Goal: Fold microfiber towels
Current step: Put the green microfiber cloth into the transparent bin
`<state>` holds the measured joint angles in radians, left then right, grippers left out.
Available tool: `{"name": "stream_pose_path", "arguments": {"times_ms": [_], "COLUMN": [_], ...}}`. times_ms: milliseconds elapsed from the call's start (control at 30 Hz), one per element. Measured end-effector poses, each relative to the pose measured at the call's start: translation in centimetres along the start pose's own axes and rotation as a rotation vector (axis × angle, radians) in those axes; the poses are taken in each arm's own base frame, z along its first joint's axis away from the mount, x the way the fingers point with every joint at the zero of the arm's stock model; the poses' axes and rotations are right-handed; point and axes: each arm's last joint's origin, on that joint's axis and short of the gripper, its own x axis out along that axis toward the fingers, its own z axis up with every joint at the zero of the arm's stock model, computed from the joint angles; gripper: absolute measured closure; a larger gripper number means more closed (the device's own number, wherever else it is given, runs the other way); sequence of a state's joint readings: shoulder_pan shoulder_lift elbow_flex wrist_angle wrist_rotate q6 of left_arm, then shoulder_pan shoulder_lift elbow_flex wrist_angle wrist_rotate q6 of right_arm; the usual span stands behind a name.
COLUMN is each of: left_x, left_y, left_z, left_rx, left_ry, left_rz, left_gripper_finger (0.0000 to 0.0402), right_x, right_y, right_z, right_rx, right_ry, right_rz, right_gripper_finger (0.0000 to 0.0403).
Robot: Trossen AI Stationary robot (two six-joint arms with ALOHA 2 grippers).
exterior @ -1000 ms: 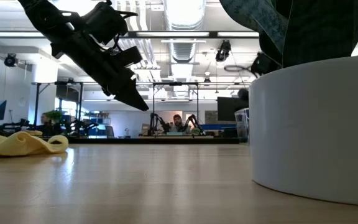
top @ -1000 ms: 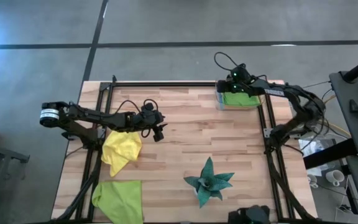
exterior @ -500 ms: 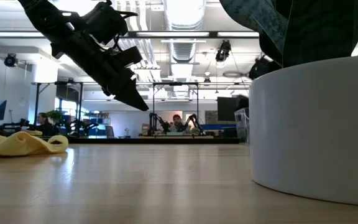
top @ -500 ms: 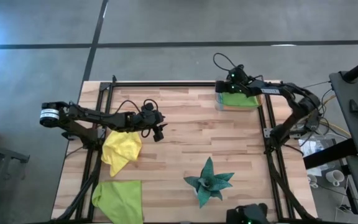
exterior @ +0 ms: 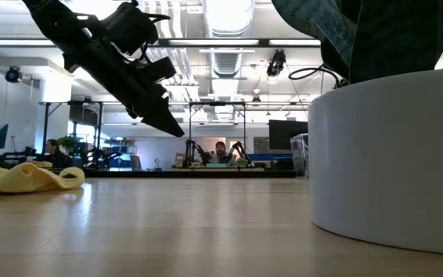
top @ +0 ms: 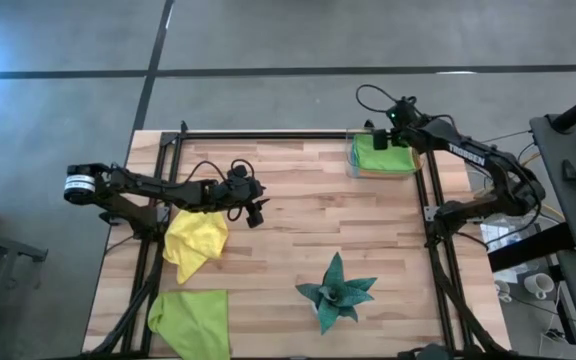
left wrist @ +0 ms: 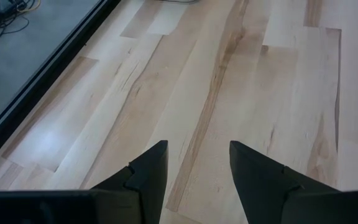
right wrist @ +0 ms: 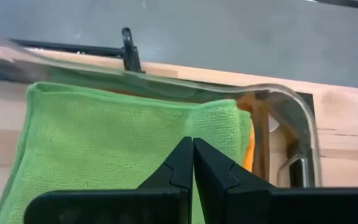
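Green towel in the far-right-corner bin hides most of an orange one; right gripper pressed together above, left gripper spread, empty.

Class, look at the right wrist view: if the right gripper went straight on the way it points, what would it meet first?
Most likely the folded lime green towel lying in the clear bin; the shut right gripper points straight at it, though depth is unclear.

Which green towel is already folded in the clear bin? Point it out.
The lime green towel at the table's far right corner, lying flat and squared in the clear bin under the right gripper. The other green towel lies loose at the near left edge.
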<state>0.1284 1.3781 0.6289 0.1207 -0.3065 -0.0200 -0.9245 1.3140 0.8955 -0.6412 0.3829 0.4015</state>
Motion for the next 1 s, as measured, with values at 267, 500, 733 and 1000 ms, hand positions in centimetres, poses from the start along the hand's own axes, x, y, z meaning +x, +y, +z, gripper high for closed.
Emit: {"name": "stream_pose_path", "arguments": {"times_ms": [267, 500, 733, 1000], "left_x": [0.0, 0.0, 0.0, 0.0], "left_y": [0.0, 0.0, 0.0, 0.0], "left_z": [0.0, 0.0, 0.0, 0.0], "left_rx": [0.0, 0.0, 0.0, 0.002], "left_ry": [0.0, 0.0, -0.001, 0.004], "left_rz": [0.0, 0.0, 0.0, 0.0], "left_gripper_finger": [0.0244, 0.0244, 0.0244, 0.0244], "right_x": [2.8, 2.4, 4.2, 10.1], "right_y": [1.1, 2.7, 3.5, 3.0], "right_z": [-0.8, 1.3, 3.6, 0.6], "right_rx": [-0.108, -0.259, -0.381, -0.476], "right_ry": [0.108, 0.138, 0.316, 0.547], "right_rz": [-0.085, -0.17, -0.275, -0.345], "right_gripper_finger": [0.0394, 0.0394, 0.0394, 0.0394]}}
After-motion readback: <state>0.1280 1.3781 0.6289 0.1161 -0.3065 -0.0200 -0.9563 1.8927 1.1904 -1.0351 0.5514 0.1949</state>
